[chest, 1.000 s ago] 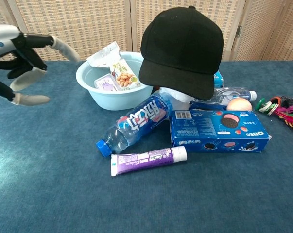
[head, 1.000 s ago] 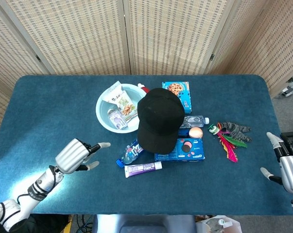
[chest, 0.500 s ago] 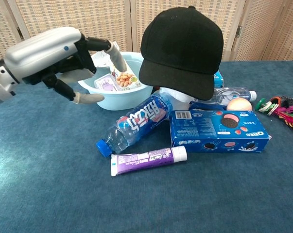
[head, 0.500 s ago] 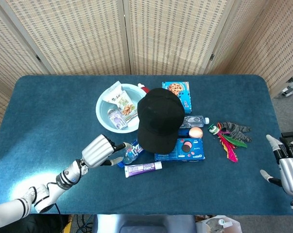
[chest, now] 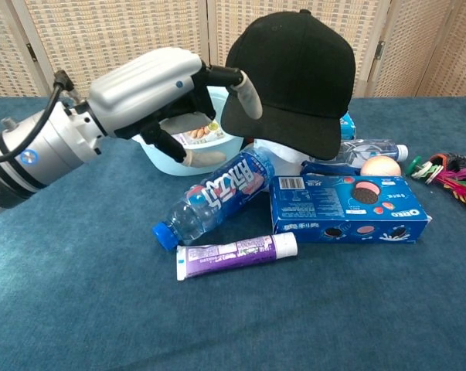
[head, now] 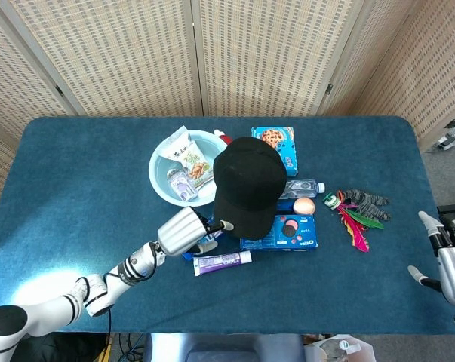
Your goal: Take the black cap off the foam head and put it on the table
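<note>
Chest view: we find the left hand (chest: 159, 89), fingers apart and empty, just left of the cap (chest: 294, 73) brim; the right hand (head: 452, 260) sits far off, fingers spread.

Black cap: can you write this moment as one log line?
left hand: open, reaching at brim | black cap: on foam head, not held | right hand: open, idle
</note>
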Robot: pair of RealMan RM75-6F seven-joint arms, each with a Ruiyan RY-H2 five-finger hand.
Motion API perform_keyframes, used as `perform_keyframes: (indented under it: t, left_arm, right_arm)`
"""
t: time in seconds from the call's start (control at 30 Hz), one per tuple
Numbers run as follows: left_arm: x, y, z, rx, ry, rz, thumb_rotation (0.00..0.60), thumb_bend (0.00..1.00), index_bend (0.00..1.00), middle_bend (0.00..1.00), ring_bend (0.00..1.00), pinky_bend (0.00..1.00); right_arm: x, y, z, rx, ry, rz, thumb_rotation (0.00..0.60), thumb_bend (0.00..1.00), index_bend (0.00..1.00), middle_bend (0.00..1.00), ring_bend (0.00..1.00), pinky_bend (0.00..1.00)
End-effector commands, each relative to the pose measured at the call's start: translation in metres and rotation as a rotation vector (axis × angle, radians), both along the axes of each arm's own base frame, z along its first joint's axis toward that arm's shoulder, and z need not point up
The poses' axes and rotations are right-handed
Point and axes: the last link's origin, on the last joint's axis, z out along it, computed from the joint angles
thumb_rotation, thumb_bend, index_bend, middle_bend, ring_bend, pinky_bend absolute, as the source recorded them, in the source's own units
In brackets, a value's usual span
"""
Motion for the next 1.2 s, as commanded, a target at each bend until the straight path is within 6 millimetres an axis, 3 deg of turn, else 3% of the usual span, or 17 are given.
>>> perform_keyframes:
  t: [0.03,0.47,0.8,0.93,1.1,1.2]
  left_arm:
    - [0.009,0.004,-0.006,-0.002,-0.018,-0.011,0.6,0.21,0.39,0.99,0.94,1.0]
    - [0.032,0.013,-0.032,-0.018,-0.045,-0.008,0.6,0.21,0.41,1.0,0.95,1.0]
    - [0.039,0.018,-0.038,-0.034,-0.075,0.011,0.6,0.22,0.42,1.0,0.96,1.0]
    - [0.039,0.019,-0.038,-0.037,-0.081,0.009,0.6,0.27,0.43,1.0,0.96,1.0]
    - [0.04,0.018,-0.038,-0.047,-0.091,0.004,0.6,0.43,0.44,1.0,0.96,1.0]
    - [0.04,0.018,-0.038,-0.054,-0.096,0.002,0.6,0.46,0.46,1.0,0.96,1.0]
  right_arm:
    - [-0.002,0.001,0.001,-0.003,0.0,-0.006,0.6,0.1,0.08,0.18,0.1,0.2]
    - [-0.01,0.003,0.006,-0.019,-0.003,-0.034,0.6,0.1,0.08,0.18,0.1,0.2]
    - [-0.013,0.005,0.008,-0.025,-0.006,-0.044,0.6,0.1,0.08,0.18,0.1,0.2]
    - [-0.014,0.005,0.009,-0.028,-0.007,-0.045,0.6,0.1,0.08,0.18,0.1,0.2]
    - [-0.013,0.006,0.009,-0.032,-0.005,-0.044,0.6,0.1,0.08,0.18,0.1,0.2]
    - [-0.012,0.006,0.009,-0.032,-0.004,-0.044,0.6,0.1,0.08,0.19,0.1,0.2]
